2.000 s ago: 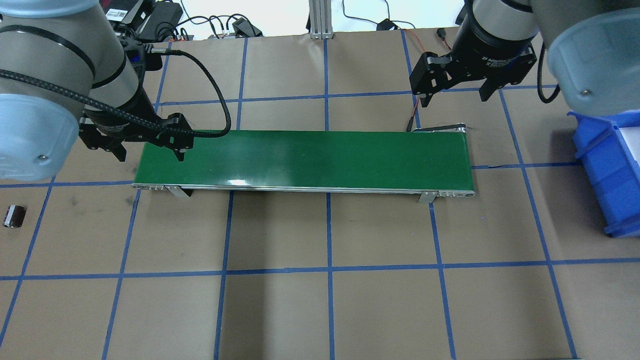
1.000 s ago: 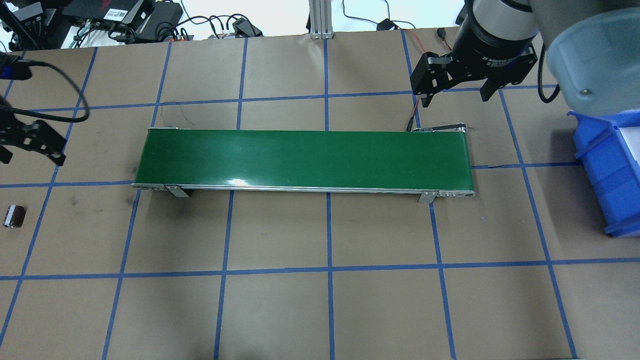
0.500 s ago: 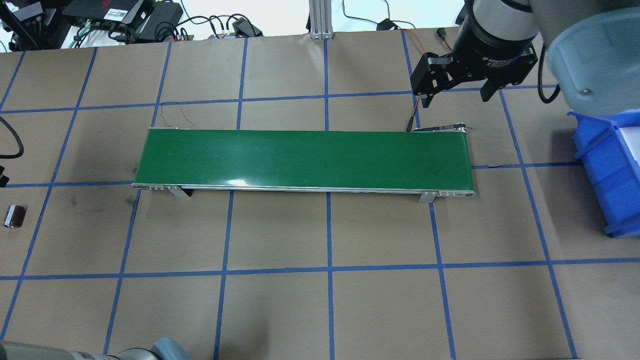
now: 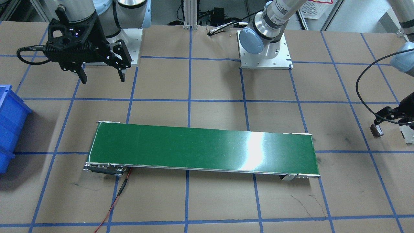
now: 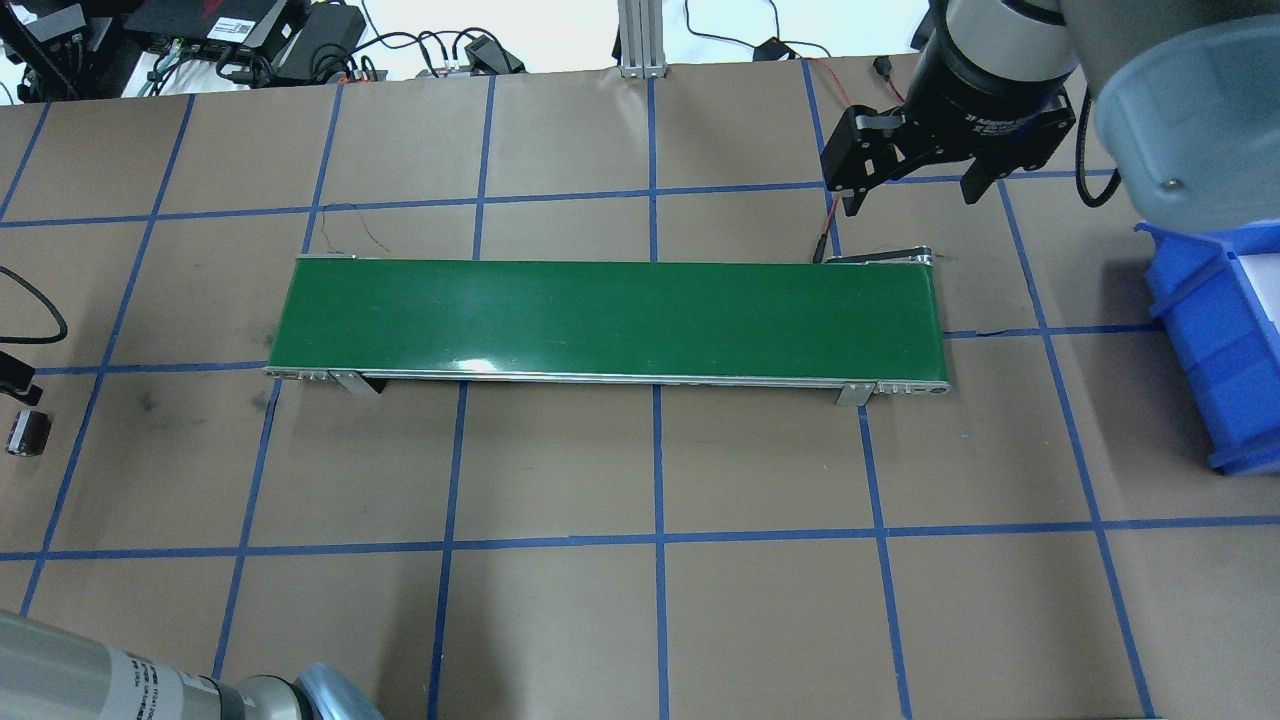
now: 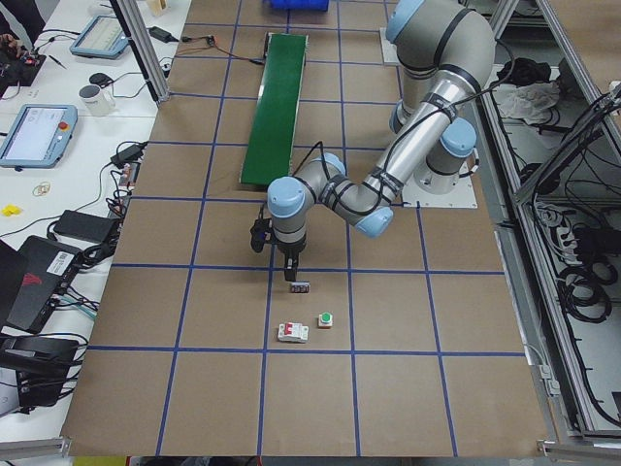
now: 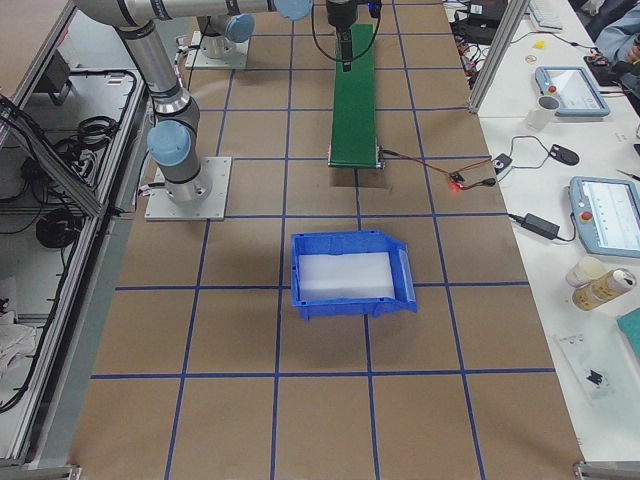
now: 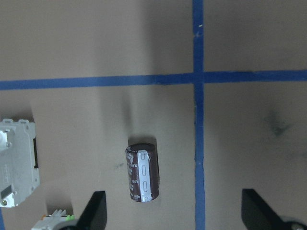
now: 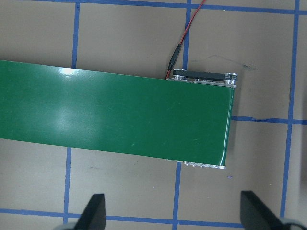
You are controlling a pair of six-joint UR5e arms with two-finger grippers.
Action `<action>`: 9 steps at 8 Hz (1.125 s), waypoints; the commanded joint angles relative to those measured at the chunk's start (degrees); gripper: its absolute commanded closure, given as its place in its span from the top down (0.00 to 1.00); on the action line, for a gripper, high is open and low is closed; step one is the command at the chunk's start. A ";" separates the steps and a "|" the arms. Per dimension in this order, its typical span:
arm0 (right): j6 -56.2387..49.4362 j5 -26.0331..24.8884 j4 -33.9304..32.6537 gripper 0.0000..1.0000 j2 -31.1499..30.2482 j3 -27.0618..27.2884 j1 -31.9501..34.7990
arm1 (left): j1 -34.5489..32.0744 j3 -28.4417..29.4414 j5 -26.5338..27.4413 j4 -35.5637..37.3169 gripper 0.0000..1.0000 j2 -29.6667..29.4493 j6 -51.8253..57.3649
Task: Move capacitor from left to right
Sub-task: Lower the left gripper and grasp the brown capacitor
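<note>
The capacitor [image 8: 142, 172], a stubby dark brown cylinder with a silvery stripe, lies on its side on the brown table at the far left [image 5: 27, 434]. It also shows in the front view [image 4: 376, 130] and the left view [image 6: 299, 287]. My left gripper [image 8: 175, 214] is open and empty, hovering above it with the capacitor between the fingers and nearer the left one. In the overhead view part of the gripper and its cable show at the edge. My right gripper [image 5: 910, 197] is open and empty, above the table behind the green conveyor belt's [image 5: 610, 318] right end.
A white-grey blocky part [image 8: 17, 167] and a white part with a green cap [image 6: 325, 318] lie close to the capacitor. A blue bin [image 5: 1215, 330] stands at the far right. A red wire [image 9: 184, 36] leads to the belt's motor end.
My left arm has swung from the belt's left end out to the far left, over the capacitor. The capacitor and my right arm have not moved.
</note>
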 commanded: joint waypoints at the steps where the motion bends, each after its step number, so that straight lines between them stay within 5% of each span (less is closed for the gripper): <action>1: 0.03 0.00 0.01 1.00 -0.01 0.00 0.02 | 1.31 -0.10 0.20 1.50 1.00 -4.21 -6.10; 5: 0.03 0.00 0.01 1.00 -0.01 0.00 0.02 | 1.40 0.17 5.20 1.59 1.00 -7.74 -8.40; 7: 0.03 0.00 0.10 1.00 -0.01 0.00 0.02 | 1.40 0.08 5.38 1.85 0.73 -8.01 -7.96; 9: -0.05 0.00 0.10 1.00 -0.01 0.00 0.02 | 1.40 0.17 5.21 2.29 0.17 -8.01 -7.26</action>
